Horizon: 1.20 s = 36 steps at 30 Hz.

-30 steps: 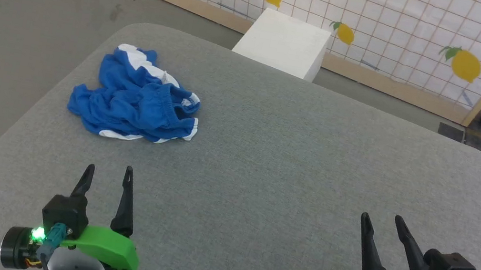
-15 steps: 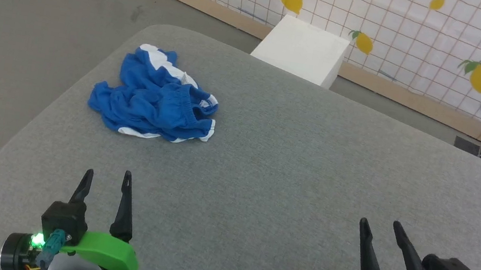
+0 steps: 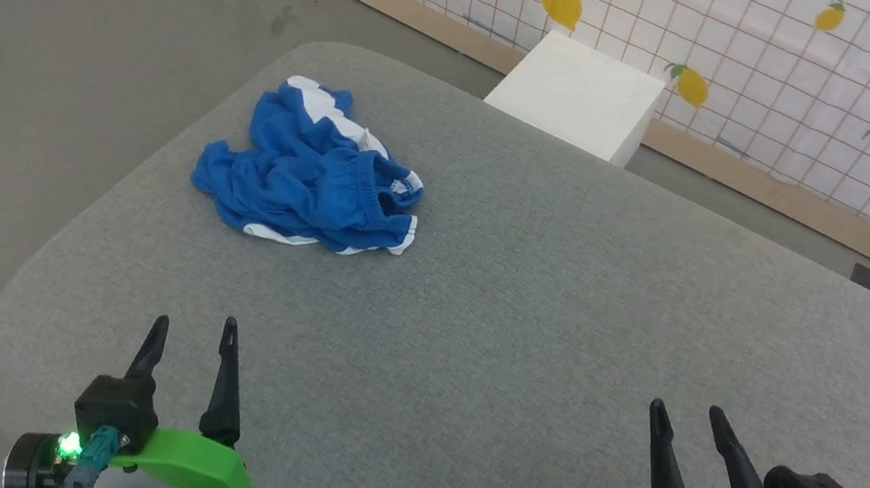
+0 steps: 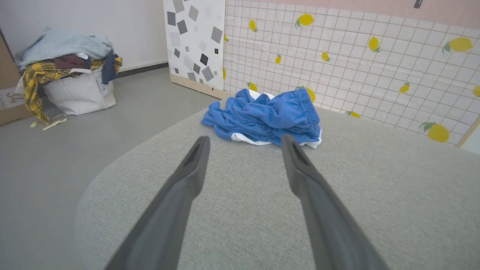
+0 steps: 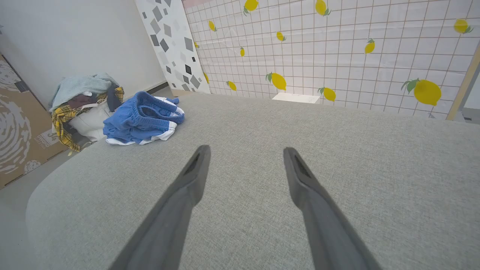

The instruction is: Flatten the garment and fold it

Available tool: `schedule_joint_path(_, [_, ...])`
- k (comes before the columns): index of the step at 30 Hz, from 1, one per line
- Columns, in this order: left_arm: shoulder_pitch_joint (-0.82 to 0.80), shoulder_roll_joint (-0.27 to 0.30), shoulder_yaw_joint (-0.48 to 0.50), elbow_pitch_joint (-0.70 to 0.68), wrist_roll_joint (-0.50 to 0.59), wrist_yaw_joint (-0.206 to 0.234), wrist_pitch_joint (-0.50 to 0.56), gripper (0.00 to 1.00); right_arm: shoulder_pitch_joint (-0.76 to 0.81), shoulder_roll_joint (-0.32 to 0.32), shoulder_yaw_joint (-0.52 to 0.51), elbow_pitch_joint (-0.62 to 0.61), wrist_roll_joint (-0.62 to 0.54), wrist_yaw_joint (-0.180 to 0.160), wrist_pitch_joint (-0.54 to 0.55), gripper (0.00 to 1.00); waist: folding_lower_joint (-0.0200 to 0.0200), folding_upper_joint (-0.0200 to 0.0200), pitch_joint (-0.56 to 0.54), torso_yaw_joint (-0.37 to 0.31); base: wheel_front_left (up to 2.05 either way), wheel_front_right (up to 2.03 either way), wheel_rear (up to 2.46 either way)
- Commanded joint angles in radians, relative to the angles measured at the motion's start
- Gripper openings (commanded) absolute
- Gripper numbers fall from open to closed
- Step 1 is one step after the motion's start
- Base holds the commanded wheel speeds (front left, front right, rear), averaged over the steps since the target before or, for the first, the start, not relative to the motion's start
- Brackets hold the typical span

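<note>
The crumpled pair of bright blue soft-fabric shorts with white trim (image 3: 315, 173) lies bunched near the far left rounded corner of the grey fabric-covered table (image 3: 525, 337), close to the table's left edge. Any sweep or tug toward that side would likely slide the shorts off onto the floor. Their layers are heaped over one another, with the gathered waistband uppermost, so a blind pinch may well catch several thicknesses and lift the whole lump instead of one hem. The green-housed left gripper (image 3: 196, 320) hovers over the near edge, well apart from the shorts, its dark fingers spread and empty. Coming in too low, its pointed tips could dig into the table's woven cover and snag. Farther right, the white-housed right gripper (image 3: 686, 408) is likewise parted and empty, and much farther from the cloth. It would need a long reach across, which I judge risks crowding the left arm or arriving late for a two-handed spread.
</note>
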Motion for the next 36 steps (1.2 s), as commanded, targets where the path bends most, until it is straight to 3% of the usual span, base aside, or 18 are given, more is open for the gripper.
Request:
schedule_joint_path(1, [0.01, -0.004, -0.002, 0.004, -0.002, 0.007, -0.011, 1.0, 0.014, 0.0, 0.001, 0.007, 0.01, -0.001, -0.01, 1.0, 0.0001, -0.0001, 0.002, 0.008, 0.0, 0.0, 0.0])
schedule_joint_path(20, [-0.005, -0.005, -0.005, 0.02, -0.013, 0.011, -0.03, 1.0, 0.016, 0.0, -0.004, 0.002, 0.018, -0.002, -0.011, 1.0, 0.0001, -0.0001, 0.018, 0.033, 0.0, 0.0, 0.0])
schedule_joint_path(27, [-0.185, 0.04, 0.028, 0.077, -0.053, -0.039, -0.017, 1.0, -0.01, 0.0, -0.004, -0.024, -0.005, -0.002, 0.014, 1.0, 0.0001, -0.0001, 0.066, 0.0, 0.0, 0.0, 0.0])
schedule_joint_path(33, [-0.442, 0.097, 0.064, 0.197, -0.164, -0.136, 0.132, 1.0, -0.058, 0.0, -0.033, -0.094, -0.064, -0.002, 0.068, 1.0, 0.0001, -0.0001, 0.192, -0.071, 0.0, 0.0, 0.0])
schedule_joint_path(36, [-0.541, 0.111, 0.07, 0.255, -0.199, -0.15, 0.22, 1.0, -0.078, 0.0, -0.044, -0.128, -0.086, -0.002, 0.091, 1.0, 0.0001, -0.0001, 0.252, -0.11, 0.0, 0.0, 0.0])
